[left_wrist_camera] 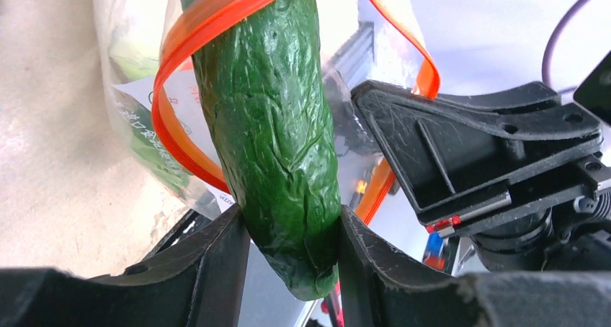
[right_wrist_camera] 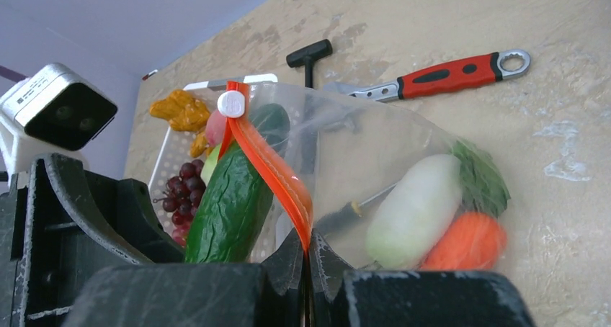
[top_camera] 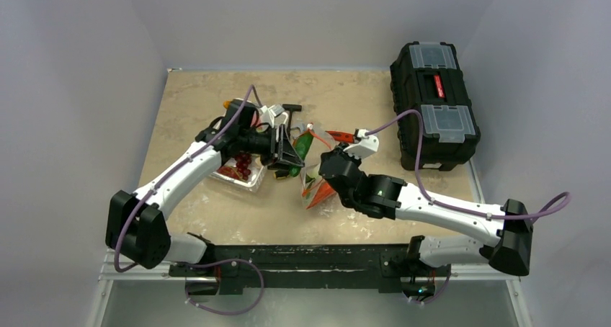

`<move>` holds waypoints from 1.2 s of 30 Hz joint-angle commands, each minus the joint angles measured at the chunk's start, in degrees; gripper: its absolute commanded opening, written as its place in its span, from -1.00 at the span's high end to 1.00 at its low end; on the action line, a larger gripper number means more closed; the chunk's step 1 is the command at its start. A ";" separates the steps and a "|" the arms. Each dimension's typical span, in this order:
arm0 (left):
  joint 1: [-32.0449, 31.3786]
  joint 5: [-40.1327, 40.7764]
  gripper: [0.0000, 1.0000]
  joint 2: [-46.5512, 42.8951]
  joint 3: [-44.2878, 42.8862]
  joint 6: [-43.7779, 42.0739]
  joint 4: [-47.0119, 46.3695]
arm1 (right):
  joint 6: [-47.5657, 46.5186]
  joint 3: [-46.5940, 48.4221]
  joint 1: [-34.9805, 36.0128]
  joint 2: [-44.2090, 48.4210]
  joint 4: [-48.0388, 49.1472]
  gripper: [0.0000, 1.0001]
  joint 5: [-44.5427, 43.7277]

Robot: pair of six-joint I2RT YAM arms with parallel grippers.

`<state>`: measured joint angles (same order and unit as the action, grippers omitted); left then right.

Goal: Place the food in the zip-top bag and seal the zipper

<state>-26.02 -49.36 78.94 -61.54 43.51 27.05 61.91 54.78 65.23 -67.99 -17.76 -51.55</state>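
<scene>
Count:
- 2 arms: left arm, right arm.
- 2 tools: left tool, right tool.
- 1 bag, with 1 zipper and 1 white slider.
- 1 cucumber, 1 radish, 1 carrot, 1 leafy green.
- 1 grape bunch, 1 peach (part hidden).
- Orange bits: 2 that I can make out.
- 1 basket.
- Far side of the bench: 1 wrench, 1 T-handle.
- Far right: 1 toolbox.
</scene>
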 commanded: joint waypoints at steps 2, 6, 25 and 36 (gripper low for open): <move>-0.42 8.17 0.90 -6.66 1.90 6.58 -6.85 | 4.17 0.05 0.29 -0.12 2.35 1.00 -1.27; -2.87 14.06 0.73 -8.37 1.43 8.80 -5.28 | 2.51 0.54 0.29 -0.15 2.66 1.00 -0.20; -19.97 44.44 0.31 -7.20 -7.84 15.50 5.46 | -1.81 -4.99 1.30 8.53 4.98 1.00 -0.80; -25.16 53.35 -0.33 -5.06 -11.21 20.96 10.67 | -1.59 -5.06 1.30 9.41 4.74 1.00 -0.67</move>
<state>-50.06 -2.02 73.89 -68.84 62.02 35.09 60.40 49.45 66.35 -59.86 -15.00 -50.06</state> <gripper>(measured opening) 0.600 0.001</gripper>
